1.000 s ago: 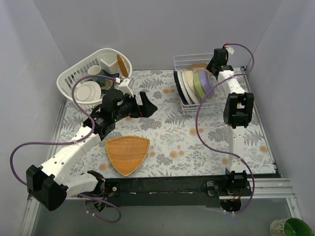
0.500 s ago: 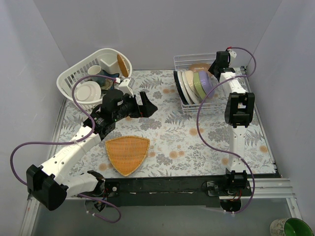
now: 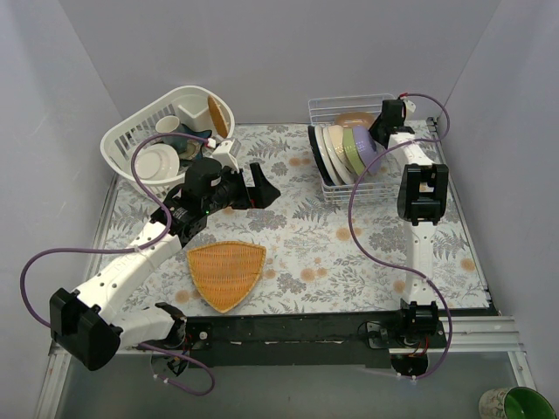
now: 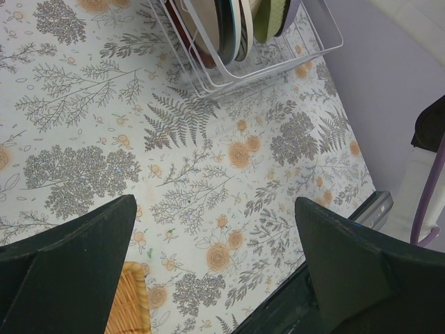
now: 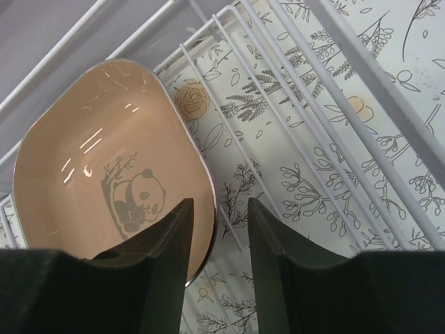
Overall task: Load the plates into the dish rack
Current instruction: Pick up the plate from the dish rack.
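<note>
Right claw (image 5: 219, 212) edged downward | straddles tan dish (image 5: 83, 153) rim, grip unclear

Seen from above, the left arm (image 3: 131, 262) reached from its base at 7 o'clock up toward 1 o'clock, and the left pincer (image 3: 265, 185) hung with its jaws spread fully wide. The right arm (image 3: 419, 236) stretched toward 12 o'clock, its wrist bent toward 10 o'clock, with the right pincer (image 5: 219, 205) tilted down and its jaws partly parted.

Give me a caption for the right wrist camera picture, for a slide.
Right arm's fingers straddle the rim of a peach panda dish inside the white wire dish rack.
</note>
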{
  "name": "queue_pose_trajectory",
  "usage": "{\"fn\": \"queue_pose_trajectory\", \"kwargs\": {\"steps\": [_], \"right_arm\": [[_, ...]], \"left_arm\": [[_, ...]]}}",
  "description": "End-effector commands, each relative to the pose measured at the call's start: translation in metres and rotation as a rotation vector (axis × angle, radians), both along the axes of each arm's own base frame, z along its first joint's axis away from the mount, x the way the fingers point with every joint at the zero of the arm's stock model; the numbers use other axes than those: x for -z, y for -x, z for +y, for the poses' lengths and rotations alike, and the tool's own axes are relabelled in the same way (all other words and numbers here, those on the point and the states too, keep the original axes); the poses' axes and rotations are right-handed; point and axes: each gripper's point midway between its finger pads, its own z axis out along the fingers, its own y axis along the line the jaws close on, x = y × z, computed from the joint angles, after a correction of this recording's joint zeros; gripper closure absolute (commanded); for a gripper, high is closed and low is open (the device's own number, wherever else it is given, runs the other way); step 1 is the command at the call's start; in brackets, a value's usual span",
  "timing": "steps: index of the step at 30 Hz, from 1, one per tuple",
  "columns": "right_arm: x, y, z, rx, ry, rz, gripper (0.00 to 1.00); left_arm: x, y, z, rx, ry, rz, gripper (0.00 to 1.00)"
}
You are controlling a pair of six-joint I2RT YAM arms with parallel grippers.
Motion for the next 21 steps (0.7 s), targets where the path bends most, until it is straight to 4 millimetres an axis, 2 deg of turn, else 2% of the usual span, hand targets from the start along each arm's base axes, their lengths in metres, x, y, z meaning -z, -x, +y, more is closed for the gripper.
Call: {"fn": "queue_pose_trajectory", "kwargs": {"steps": [1, 4, 6, 13, 21], "right_arm": [[-0.0077, -0.0099, -0.0021, 0.002, -0.035, -0.057, 0.56], [-0.0069, -0.0097, -0.0029, 0.002, -0.043, -0.057, 0.59], [-0.0062, -0.0096, -0.0036, 0.000, -0.048, -0.057, 0.66], [-0.0029, -0.0082, -0.0046, -0.005, -0.062, -0.059, 0.97], [-0.0112, -0.0061, -0.0042, -0.003, -0.083, -0.093, 0.99]], "left_arm": [[-0.0092, -0.0031, 0.0015, -0.013, 0.011, -0.020, 0.02], [-0.0085, -0.0030, 0.0016, -0.013, 0.010, -0.018, 0.02], [-0.0080, -0.0032, 0.0015, -0.013, 0.010, -0.017, 0.02], [-0.0080, -0.0027, 0.0017, -0.014, 0.011, -0.017, 0.02], [-0.0078, -0.0031, 0.0005, -0.010, 0.014, -0.015, 0.02]]}}
